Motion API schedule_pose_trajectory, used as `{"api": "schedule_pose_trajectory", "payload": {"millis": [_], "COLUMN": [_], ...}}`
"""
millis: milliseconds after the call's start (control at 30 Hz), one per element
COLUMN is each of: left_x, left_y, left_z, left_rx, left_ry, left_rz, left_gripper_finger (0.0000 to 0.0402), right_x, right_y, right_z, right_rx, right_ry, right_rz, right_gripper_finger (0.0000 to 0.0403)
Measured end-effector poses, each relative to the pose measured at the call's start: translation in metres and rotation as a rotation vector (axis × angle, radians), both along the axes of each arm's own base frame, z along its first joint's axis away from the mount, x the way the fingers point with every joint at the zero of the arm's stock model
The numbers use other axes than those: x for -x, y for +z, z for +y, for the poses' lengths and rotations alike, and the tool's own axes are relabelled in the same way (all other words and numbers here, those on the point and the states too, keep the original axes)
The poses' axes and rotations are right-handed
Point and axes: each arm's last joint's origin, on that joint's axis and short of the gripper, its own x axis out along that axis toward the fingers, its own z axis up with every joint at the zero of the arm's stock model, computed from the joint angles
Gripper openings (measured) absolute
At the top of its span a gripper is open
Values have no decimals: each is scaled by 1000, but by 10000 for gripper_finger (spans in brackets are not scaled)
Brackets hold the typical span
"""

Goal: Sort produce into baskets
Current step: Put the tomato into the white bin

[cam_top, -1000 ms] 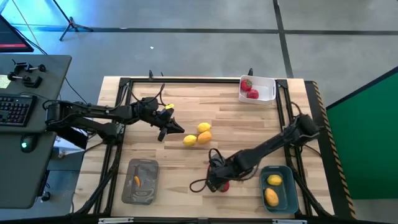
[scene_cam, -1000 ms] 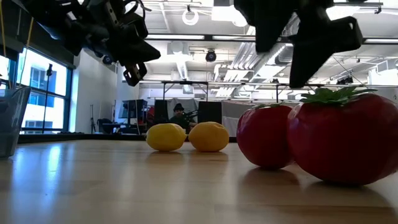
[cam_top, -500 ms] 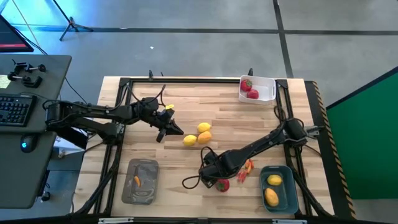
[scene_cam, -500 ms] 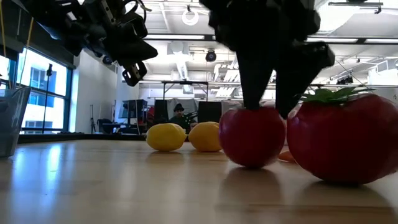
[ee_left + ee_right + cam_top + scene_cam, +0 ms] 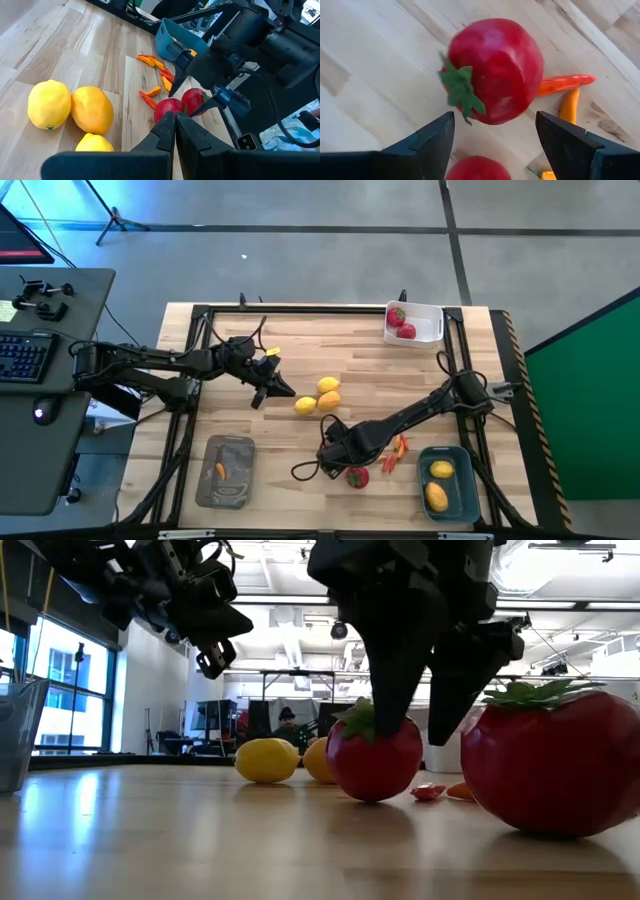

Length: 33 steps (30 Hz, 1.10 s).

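Observation:
My right gripper (image 5: 492, 122) is open and points down at the table's near middle, its fingers on either side of a round red fruit (image 5: 495, 70). That fruit lies on the table with its green top (image 5: 460, 90) turned sideways. A second red fruit (image 5: 357, 476) lies just nearer. Thin orange-red peppers (image 5: 396, 452) lie to their right. Two yellow lemons (image 5: 320, 396) and an orange mango lie at mid-table. My left gripper (image 5: 278, 388) is shut and empty, in the air just left of the lemons. My right gripper comes at the red fruit from above, one finger on each side of it. In the low view one fingertip (image 5: 392, 705) lies against the fruit's upper side beside the green top (image 5: 358, 718). The other finger stands clear. The fruit rests on the table.
A white tray (image 5: 432, 330) at the far right holds two red fruits. A blue-teal tray (image 5: 455, 502) at the near right holds a lemon and a mango. A flat grey tray (image 5: 235, 482) at the near left holds one orange pepper.
My right gripper has come down and now stands over the farther red fruit. That fruit has rolled leftward, and its green top has turned to the side. The peppers have come into sight.

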Motion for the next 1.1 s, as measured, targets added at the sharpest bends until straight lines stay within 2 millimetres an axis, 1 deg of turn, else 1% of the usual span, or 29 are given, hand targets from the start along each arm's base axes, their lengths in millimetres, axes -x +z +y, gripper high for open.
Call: {"api": "schedule_pose_trajectory", "payload": {"millis": [200,300,500,700,833,933,1100], "left_x": [0,0,0,1,1,1,2], "left_y": [0,0,-1,-3,-3,-3,-4], "left_z": [0,0,0,0,0,-1,-1], "left_rx": [0,0,2,8,9,9,11], "left_ry": [-1,-1,-1,-1,-1,-1,-3], "left_rz": [0,0,6,30,36,37,43], "left_gripper_finger": [0,0,0,0,0,0,0], "right_x": [-11,-15,-21,-25,-26,-28,-31], "right_y": [14,16,15,4,3,3,3], "right_z": [-8,-14,-24,-29,-32,-34,-42], "right_rx": [-20,-30,-44,-122,-86,-65,-104], "right_ry": [-16,-15,-5,4,13,61,101], "right_rz": [-46,-62,-92,-113,-126,-134,-131], "right_gripper_finger": [269,269,269,269,269,269,269]}}
